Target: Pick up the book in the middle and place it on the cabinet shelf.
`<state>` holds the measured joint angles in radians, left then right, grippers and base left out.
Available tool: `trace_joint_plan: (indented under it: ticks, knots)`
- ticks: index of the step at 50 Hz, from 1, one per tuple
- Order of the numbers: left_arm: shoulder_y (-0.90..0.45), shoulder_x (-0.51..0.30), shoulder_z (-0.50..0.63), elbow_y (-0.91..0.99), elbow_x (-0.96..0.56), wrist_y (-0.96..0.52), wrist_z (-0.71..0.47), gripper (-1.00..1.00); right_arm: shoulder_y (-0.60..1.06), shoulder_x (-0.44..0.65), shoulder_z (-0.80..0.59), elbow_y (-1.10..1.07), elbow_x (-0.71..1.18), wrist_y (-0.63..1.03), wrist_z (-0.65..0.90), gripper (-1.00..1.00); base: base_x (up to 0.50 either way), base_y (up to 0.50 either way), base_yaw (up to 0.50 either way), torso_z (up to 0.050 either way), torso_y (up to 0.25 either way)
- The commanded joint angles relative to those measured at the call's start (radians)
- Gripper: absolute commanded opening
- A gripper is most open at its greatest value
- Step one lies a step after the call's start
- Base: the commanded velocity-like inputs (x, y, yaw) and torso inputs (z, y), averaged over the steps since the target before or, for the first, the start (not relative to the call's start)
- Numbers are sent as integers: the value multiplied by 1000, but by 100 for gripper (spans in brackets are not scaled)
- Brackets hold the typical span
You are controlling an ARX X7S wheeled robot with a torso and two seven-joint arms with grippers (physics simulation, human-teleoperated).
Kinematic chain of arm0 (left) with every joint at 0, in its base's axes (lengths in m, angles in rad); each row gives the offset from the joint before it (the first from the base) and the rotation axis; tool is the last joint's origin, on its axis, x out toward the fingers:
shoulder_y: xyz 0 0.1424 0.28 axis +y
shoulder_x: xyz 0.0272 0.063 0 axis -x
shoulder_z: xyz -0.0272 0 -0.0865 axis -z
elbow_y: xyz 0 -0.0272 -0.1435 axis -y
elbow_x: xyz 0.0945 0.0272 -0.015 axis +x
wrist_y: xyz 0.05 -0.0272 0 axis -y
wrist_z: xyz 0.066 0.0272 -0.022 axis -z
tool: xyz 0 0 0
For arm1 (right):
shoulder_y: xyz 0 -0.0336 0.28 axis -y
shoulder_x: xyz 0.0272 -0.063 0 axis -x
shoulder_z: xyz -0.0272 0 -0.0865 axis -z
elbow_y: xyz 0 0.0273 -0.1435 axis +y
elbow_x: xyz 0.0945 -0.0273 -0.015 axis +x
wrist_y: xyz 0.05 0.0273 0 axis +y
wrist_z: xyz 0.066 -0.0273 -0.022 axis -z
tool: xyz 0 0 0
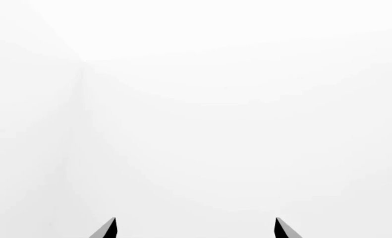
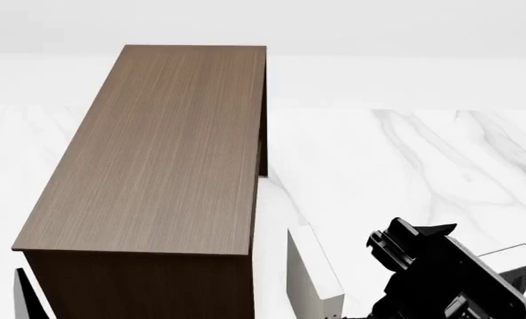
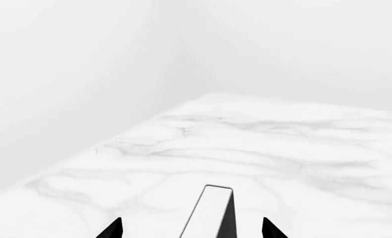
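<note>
A thick book with a grey cover and whitish page edges [image 2: 312,279] stands on edge on the marble table, just right of the cabinet's front corner. The cabinet shelf [image 2: 165,153] is a long dark brown box with a lighter flat top, and nothing lies on it. My right gripper [image 2: 413,236] is open, right of that book. In the right wrist view its gripper [image 3: 192,228] is open with a book's upper edge [image 3: 209,213] low between the fingertips, not gripped. My left gripper [image 1: 196,228] is open and empty, facing only white.
A pale book [image 2: 522,258] stands behind my right arm at the far right. A thin dark-edged object [image 2: 25,299] shows at the lower left beside the cabinet, cut off by the frame. The white marble table [image 2: 405,159] stretches to the right of the cabinet.
</note>
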<state>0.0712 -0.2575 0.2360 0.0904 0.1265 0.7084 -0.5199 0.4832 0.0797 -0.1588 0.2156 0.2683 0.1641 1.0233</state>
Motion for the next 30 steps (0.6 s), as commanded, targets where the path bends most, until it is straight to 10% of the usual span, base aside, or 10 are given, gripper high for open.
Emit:
trace_joint_plan:
  ticks: [1,30]
  knots:
    - [0,17,-19,-2,17,-3,17,100,-2,-12,14,40,4,-28,-21,100,0,0,0,0,0]
    - [-4,3,-12,-9,5,-7,1,100,15,-2,-27,163,26,-82,-38,100,0,0,0,0,0]
